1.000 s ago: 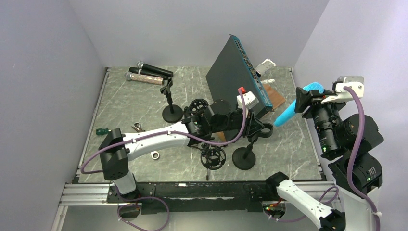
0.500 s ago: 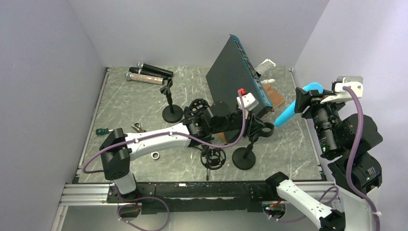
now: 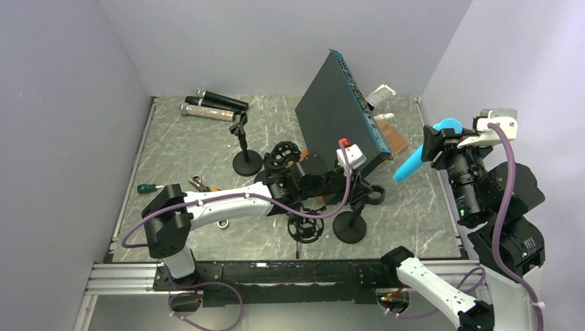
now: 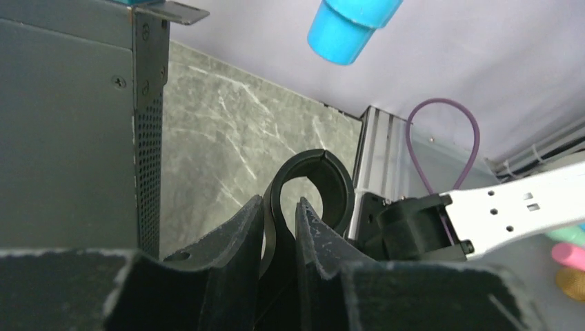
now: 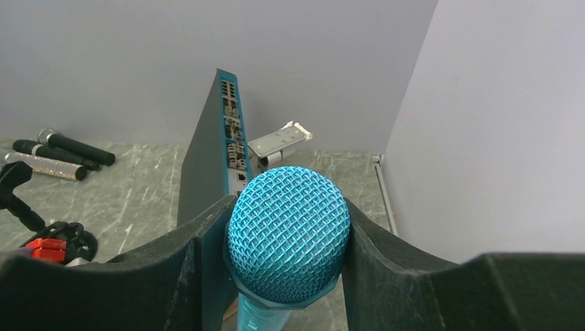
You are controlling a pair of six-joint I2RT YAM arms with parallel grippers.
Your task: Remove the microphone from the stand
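The blue microphone [image 3: 414, 160] hangs in the air at the right, clear of the stand. My right gripper [image 3: 440, 138] is shut on its mesh head [image 5: 288, 233]; its blue handle end shows in the left wrist view [image 4: 348, 27]. The black stand [image 3: 350, 226] sits on the table near the front, its round base down. My left gripper [image 3: 363, 192] is part open at the stand's empty black clip ring [image 4: 312, 189], the fingers [image 4: 238, 241] on either side of the clip's neck.
A tilted dark box with a teal edge [image 3: 336, 110] stands behind the stand. A second small stand [image 3: 245, 160] is at centre left. A shock mount [image 3: 304, 226] lies in front. Three microphones [image 3: 210, 105] lie at the back left. A screwdriver [image 3: 148, 187] lies at the left.
My left arm has shifted a little down and nearer with the clip. My right gripper has held the blue microphone in nearly the same place.
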